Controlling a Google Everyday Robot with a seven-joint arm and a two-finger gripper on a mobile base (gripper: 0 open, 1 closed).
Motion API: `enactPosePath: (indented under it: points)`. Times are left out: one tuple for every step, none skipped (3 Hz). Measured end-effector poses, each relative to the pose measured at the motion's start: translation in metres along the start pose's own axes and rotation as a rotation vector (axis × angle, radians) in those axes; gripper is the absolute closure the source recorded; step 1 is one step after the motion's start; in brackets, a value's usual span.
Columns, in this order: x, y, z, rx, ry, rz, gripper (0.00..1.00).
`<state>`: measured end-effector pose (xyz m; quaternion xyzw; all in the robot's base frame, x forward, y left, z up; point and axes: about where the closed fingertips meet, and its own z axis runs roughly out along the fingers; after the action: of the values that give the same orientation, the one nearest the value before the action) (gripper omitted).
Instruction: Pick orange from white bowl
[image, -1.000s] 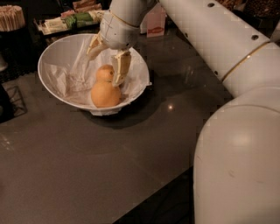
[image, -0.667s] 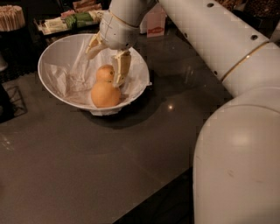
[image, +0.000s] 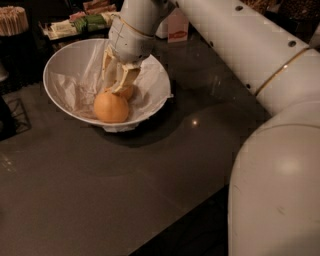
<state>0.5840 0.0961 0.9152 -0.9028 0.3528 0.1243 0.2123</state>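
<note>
The white bowl (image: 60, 65), lined with crumpled white paper, sits at the back left of the dark table. Two oranges lie in it. The larger, plain orange (image: 111, 107) rests at the bowl's front, in full view. A smaller orange (image: 127, 93) lies just behind it, mostly covered by my gripper (image: 118, 84). The gripper reaches down into the bowl from the upper right, its tip on top of the rear orange and just above and behind the front one.
My large white arm (image: 260, 45) spans the right side of the view. A cup of wooden sticks (image: 13, 20), packets on a tray (image: 85, 22) and a small carton (image: 177, 27) stand behind the bowl. A dark rack (image: 12, 117) is at the left edge.
The gripper has shifted a little to the left and lower in the bowl, settling onto the rear orange. The front orange has shifted a little to the left; the bowl has not moved.
</note>
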Motion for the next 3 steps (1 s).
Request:
enactPosePath:
  points:
    - [-0.023, 0.010, 0.009, 0.000, -0.015, -0.009, 0.72]
    - [-0.045, 0.020, 0.017, -0.023, -0.016, -0.018, 0.53]
    - [-0.045, 0.021, 0.018, -0.025, -0.016, -0.018, 0.40]
